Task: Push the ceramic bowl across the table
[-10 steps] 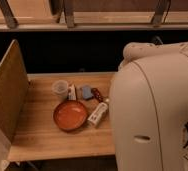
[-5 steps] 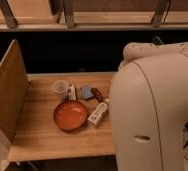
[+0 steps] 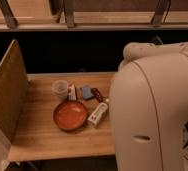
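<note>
The ceramic bowl (image 3: pixel 70 115) is a shallow orange-red glossy bowl. It sits upright on the light wood table (image 3: pixel 42 137), near the middle. A small translucent whitish cup (image 3: pixel 60 89) stands just behind it to the left. The big white arm body (image 3: pixel 157 110) fills the right side of the view. The gripper is not in view; it is out of sight behind or beyond the arm body.
A white bottle (image 3: pixel 98 114) lies right of the bowl, almost touching it. A small blue-grey item (image 3: pixel 86 92) and a dark red item (image 3: pixel 97 94) lie behind it. A tan upright panel (image 3: pixel 7 95) walls the table's left side. A dark gap runs behind the table.
</note>
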You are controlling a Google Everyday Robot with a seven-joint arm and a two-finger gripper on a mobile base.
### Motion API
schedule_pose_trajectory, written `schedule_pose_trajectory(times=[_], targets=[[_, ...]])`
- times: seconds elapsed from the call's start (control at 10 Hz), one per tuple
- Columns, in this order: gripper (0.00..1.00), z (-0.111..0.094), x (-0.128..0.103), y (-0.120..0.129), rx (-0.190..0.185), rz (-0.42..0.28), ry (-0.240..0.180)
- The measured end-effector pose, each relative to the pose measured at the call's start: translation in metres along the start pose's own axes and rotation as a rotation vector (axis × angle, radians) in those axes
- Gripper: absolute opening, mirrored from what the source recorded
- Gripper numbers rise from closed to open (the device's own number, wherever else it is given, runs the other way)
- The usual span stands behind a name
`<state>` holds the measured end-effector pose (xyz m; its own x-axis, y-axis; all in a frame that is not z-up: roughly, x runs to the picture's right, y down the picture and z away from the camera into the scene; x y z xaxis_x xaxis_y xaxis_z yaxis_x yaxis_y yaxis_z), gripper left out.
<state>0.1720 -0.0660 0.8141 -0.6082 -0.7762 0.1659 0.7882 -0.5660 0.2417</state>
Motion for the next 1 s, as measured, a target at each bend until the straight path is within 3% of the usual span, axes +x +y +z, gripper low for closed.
schedule_pose_trajectory(times=[0.1, 0.6, 0.8, 1.0], targets=[[0.75, 0.0, 0.0, 0.0, 0.0, 0.0, 0.0], [0.24, 0.0, 0.0, -0.001, 0.001, -0.001, -0.001], [0.04, 0.006, 0.004, -0.024, 0.054, -0.02, -0.012], [0.0, 0.016, 0.012, -0.066, 0.147, -0.067, -0.02]])
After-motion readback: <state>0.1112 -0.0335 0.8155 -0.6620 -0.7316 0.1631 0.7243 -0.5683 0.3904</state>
